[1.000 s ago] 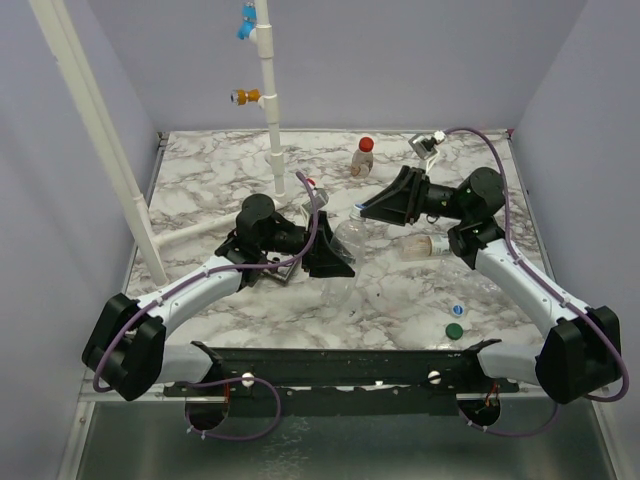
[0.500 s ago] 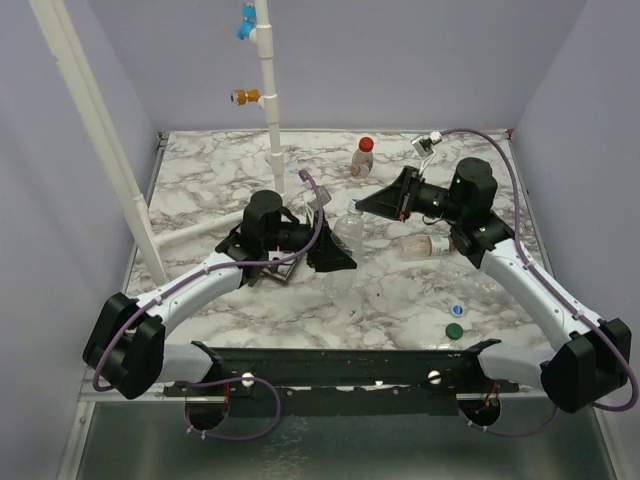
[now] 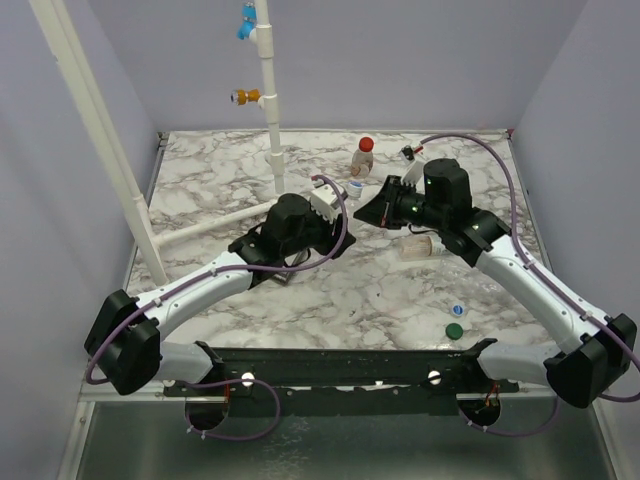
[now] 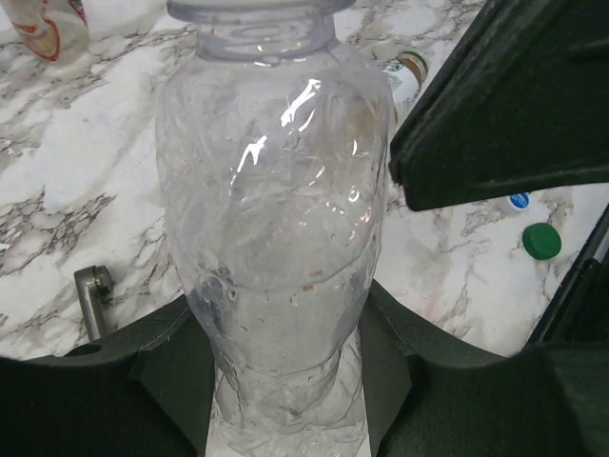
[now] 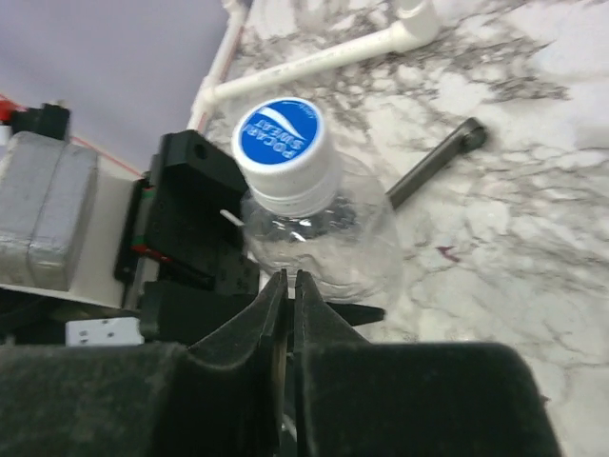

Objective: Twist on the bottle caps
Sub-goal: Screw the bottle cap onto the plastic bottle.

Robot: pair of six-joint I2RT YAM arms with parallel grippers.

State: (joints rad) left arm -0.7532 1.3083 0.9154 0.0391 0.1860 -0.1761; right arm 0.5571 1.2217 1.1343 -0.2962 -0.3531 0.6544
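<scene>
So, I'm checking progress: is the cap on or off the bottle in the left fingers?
On: the blue-and-white cap sits over the neck of the clear bottle. Whether it is screwed tight, cannot tell.

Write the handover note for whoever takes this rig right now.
Left gripper: shut on the clear bottle, holding it upright.
Right gripper: shut and empty, close beside that bottle's neck.
Done: the white-and-blue cap sits on the held bottle, but how tight it is cannot be told. The red-capped bottle stands at the far side.
Left: the green cap and the loose blue-topped cap lie at the near right. The lying bottle looks uncapped.
</scene>
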